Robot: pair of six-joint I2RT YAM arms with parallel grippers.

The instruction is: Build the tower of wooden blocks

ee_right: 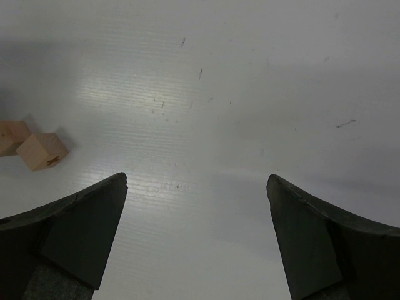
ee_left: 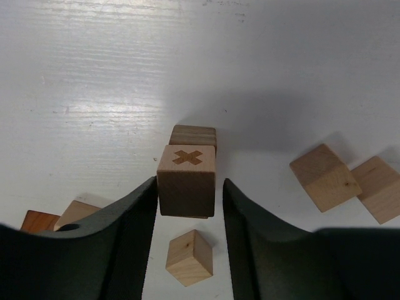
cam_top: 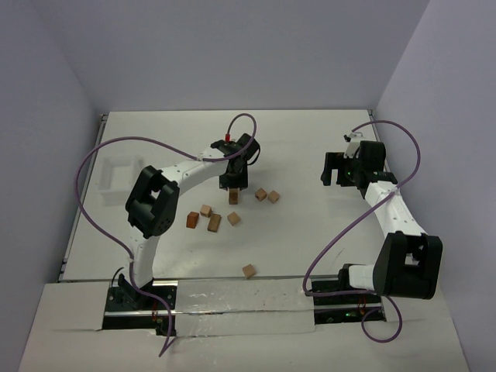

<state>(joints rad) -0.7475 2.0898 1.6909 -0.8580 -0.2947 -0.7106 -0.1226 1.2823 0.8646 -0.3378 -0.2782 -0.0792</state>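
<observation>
Left hand (cam_top: 235, 184) released around the tower (ee_left: 186, 184) near the middle of the table (cam_top: 310, 147).
A cross-marked block tops the stack, a thin gap showing at its right side. Loose wood blocks (cam_top: 215, 223) lie scattered nearby toward the near edge. The right hand (ee_right: 196, 181) hangs wide open, empty, over the table's right side.

Tower (cam_top: 233, 198) right under the left gripper (cam_top: 235, 183).
Seven loose blocks (cam_top: 215, 223) scattered close by, one alone toward the near edge; right gripper (cam_top: 337, 169) well apart, off to the right; white tray (cam_top: 116, 180) at far left.
</observation>
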